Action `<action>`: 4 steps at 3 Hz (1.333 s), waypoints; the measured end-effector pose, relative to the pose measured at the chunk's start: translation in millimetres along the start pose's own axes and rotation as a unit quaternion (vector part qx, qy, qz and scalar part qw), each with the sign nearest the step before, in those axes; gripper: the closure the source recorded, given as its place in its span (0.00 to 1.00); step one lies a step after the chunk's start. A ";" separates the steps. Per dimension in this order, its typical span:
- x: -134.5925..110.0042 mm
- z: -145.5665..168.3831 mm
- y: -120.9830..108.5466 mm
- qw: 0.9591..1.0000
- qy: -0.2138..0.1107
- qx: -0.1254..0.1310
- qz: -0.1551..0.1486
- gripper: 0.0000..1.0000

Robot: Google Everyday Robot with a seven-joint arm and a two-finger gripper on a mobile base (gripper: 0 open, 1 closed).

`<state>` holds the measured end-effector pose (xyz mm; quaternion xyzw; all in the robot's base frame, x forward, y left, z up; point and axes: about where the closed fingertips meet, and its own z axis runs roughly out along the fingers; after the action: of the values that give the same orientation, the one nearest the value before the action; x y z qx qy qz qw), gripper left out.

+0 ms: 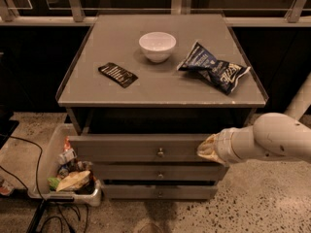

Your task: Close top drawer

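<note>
The top drawer (131,148) is the uppermost of three grey drawers in the cabinet. It stands pulled out only a little, with a dark gap above its front panel. Its small round metal knob (160,153) sits at the panel's middle. My gripper (206,150) comes in from the right on a white arm (272,140). Its yellowish tip presses against the right end of the drawer's front panel.
On the cabinet top (160,89) lie a white bowl (157,46), a dark blue chip bag (214,72) and a small black packet (117,74). A white bin of wrappers (65,171) stands on the floor at the left, with black cables (34,212) nearby. Two lower drawers (158,183) sit below.
</note>
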<state>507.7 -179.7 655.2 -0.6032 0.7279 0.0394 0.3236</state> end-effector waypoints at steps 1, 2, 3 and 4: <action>0.0 0.0 0.0 1.000 0.000 0.000 0.000 0.59; 0.0 0.0 0.0 1.000 0.000 0.000 0.000 0.36; -0.1 0.0 0.0 1.000 0.000 0.000 0.000 0.13; -0.1 0.0 0.0 1.000 0.000 0.000 0.000 0.00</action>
<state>507.7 -179.6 655.2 -0.6033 0.7279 0.0394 0.3235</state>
